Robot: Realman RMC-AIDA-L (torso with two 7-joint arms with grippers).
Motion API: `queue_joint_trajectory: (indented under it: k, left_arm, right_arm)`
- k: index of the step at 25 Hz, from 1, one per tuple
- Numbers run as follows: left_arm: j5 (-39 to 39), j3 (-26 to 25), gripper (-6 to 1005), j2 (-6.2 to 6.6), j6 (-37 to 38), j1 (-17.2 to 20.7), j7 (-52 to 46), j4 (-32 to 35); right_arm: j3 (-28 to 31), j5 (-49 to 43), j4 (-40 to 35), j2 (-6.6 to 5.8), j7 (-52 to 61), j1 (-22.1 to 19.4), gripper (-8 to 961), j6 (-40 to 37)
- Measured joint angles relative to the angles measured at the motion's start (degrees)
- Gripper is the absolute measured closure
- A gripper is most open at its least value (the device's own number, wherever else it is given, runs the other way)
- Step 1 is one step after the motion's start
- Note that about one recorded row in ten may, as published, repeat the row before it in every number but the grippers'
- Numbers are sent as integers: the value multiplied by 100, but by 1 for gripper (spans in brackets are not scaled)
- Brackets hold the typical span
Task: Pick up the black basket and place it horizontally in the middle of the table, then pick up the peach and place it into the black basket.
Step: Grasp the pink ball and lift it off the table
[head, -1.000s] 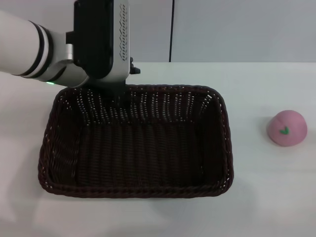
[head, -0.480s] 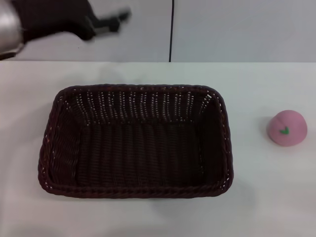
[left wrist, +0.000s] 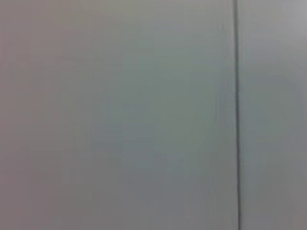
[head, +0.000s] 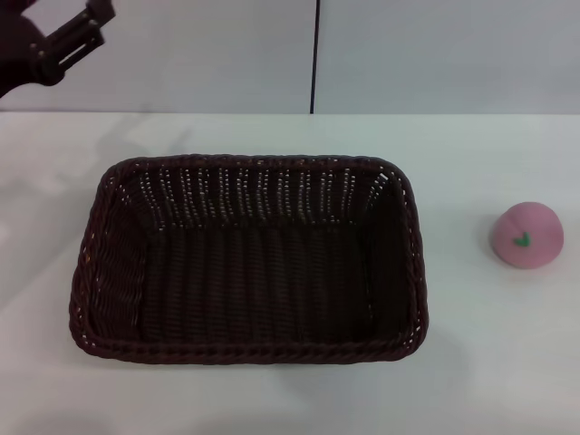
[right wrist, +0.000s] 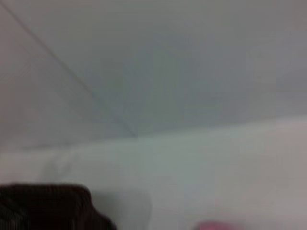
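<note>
- black basket (head: 249, 263): woven wicker-style strands, very dark brown-black, rough ribbed texture; braided rim, openwork sides with light showing through the gaps; faint sheen on the strands, mostly matt.
- peach (head: 526, 236): smooth pink skin, matt, looks like soft plastic or foam, can't tell which; small green leaf mark on it.
- bench (head: 489, 362): plain white top, smooth, low-gloss, soft shadows only.
- left hand (head: 63, 41): black hard parts, probably plastic or coated metal, matt; only partly in view at the head view's edge.
- wall (left wrist: 120, 115) behind: flat grey panels, smooth matt, one dark seam.
</note>
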Motion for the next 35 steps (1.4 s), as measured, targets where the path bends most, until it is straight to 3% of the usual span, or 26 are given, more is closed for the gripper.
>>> queue_joint_trajectory:
  k: [1, 2, 4, 6, 12, 14, 17, 24, 29, 35]
  left_arm:
    - [-116, 0, 270, -1, 89, 1, 8, -241]
    - [-116, 0, 270, -1, 89, 1, 8, -241]
    - [-151, -1, 271, 0, 191, -23, 10, -451]
    - [-158, -9, 271, 0, 241, -26, 11, -507]
    - [-298, -13, 271, -2, 278, -4, 10, -594]
    - [-362, 8, 271, 7, 294, -33, 11, -705]
    - [-376, -1, 271, 11, 298, -47, 11, -729]
    - [-411, -51, 271, 13, 308, -49, 14, -738]
    - [-414, -56, 271, 10, 307, -46, 16, -745]
    - [-416, -58, 271, 9, 294, -52, 17, -763]
  right_arm:
    - [2, -523, 150, 50, 121, 312, 192, -3]
    - [2, -523, 150, 50, 121, 312, 192, -3]
    - [16, -1133, 472, 199, 167, 740, 193, 254]
    - [-21, -1237, 724, 211, 178, 863, 193, 417]
    - [-172, -1302, 1466, 167, 284, 1111, 194, 942]
    - [-536, -1404, 1740, 157, 457, 1175, 194, 1265]
    - [-867, -1599, 1866, 147, 616, 1226, 195, 1423]
    - [-927, -1662, 1802, 145, 635, 1234, 196, 1408]
    - [-923, -1659, 1809, 145, 613, 1222, 423, 1531]
    - [-918, -1602, 1787, 177, 584, 1246, 605, 1578]
